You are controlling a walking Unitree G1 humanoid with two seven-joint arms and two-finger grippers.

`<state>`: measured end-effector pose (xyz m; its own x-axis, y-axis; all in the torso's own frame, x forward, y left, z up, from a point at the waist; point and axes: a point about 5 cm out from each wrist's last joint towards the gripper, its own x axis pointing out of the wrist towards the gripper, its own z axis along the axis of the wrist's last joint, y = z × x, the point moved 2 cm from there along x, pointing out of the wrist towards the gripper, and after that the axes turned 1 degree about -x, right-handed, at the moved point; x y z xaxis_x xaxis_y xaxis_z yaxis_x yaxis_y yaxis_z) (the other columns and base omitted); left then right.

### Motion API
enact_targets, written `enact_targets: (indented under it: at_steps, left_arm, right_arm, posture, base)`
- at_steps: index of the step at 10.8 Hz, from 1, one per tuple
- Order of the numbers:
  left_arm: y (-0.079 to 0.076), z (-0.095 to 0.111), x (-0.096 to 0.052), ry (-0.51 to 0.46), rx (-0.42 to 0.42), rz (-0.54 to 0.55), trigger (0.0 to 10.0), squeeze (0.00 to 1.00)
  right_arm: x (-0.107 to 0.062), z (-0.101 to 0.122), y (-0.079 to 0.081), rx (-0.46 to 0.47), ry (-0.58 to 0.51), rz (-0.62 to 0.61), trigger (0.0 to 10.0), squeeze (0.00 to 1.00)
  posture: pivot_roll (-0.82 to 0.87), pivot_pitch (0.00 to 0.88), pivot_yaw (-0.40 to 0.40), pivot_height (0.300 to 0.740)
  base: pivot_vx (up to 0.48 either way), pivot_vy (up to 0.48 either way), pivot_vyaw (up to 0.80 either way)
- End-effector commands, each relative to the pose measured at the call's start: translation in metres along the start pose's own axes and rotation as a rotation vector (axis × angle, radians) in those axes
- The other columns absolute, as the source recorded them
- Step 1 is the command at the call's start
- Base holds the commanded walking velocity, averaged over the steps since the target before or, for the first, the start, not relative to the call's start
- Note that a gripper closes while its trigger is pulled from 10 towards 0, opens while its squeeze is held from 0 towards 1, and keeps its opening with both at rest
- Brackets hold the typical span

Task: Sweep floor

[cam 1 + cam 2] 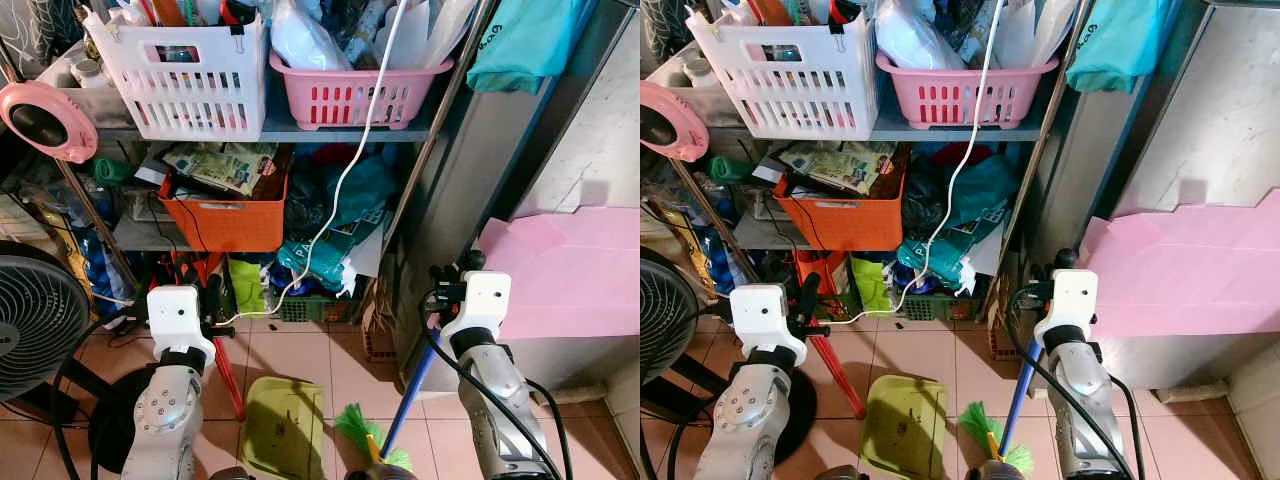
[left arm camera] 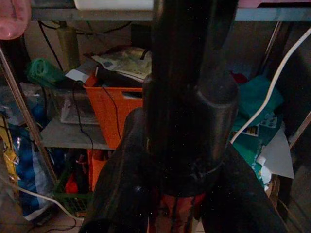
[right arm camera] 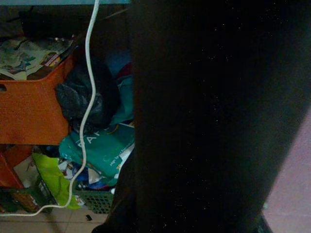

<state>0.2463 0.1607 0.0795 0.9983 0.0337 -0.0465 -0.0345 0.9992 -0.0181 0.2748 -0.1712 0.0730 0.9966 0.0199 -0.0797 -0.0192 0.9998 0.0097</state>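
Green dustpan [image 1: 283,428] (red-handled) beside blue-handled broom [image 1: 405,405]; grips perhaps closed

Head views: evenly lit and sharp, with soft shadow under the shelf [image 1: 330,130] and among the clutter at far centre; straight edges bow slightly toward the frame borders. Wrist views: dim and grainy, each largely blocked by a dark, out-of-focus mass close to the lens, background underexposed.

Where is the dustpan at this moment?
In the left eye view the yellow-green dustpan lies on the tiled floor at bottom centre, between the robot's two arms, just left of the green broom head and below the orange crate on the shelf.
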Motion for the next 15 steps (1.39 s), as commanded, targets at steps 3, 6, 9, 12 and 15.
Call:
enact_targets:
  at_steps: [3, 6, 9, 12, 15]
  left_arm:
    - [-0.032, 0.011, 0.040, 0.037, -0.062, -0.165, 10.0, 0.00]
    - [-0.040, 0.016, 0.041, 0.025, -0.033, -0.221, 10.0, 0.00]
    - [-0.041, 0.014, 0.043, 0.038, -0.052, -0.216, 10.0, 0.00]
    - [-0.039, 0.008, 0.038, 0.044, -0.025, -0.228, 10.0, 0.00]
    - [-0.042, 0.015, 0.045, 0.002, -0.059, -0.164, 10.0, 0.00]
  right_arm:
    - [0.022, 0.012, 0.012, 0.015, 0.024, 0.007, 10.0, 0.00]
    - [0.011, 0.004, 0.011, 0.031, 0.011, 0.003, 10.0, 0.00]
    - [0.012, 0.006, 0.006, 0.019, 0.007, -0.022, 10.0, 0.00]
    - [0.006, 0.005, 0.000, -0.031, 0.003, -0.019, 10.0, 0.00]
    - [0.012, 0.019, 0.001, -0.150, -0.025, 0.050, 10.0, 0.00]
  posture:
    - [0.00, 0.000, 0.072, 0.740]
    - [-0.03, 0.000, 0.115, 0.740]
    - [-0.03, 0.000, 0.107, 0.740]
    - [-0.04, 0.000, 0.084, 0.740]
    - [-0.03, 0.000, -0.035, 0.740]
  base:
    - [0.000, 0.000, 0.00]
    - [0.000, 0.000, 0.00]
    - [0.000, 0.000, 0.00]
    - [0.000, 0.000, 0.00]
    - [0.000, 0.000, 0.00]
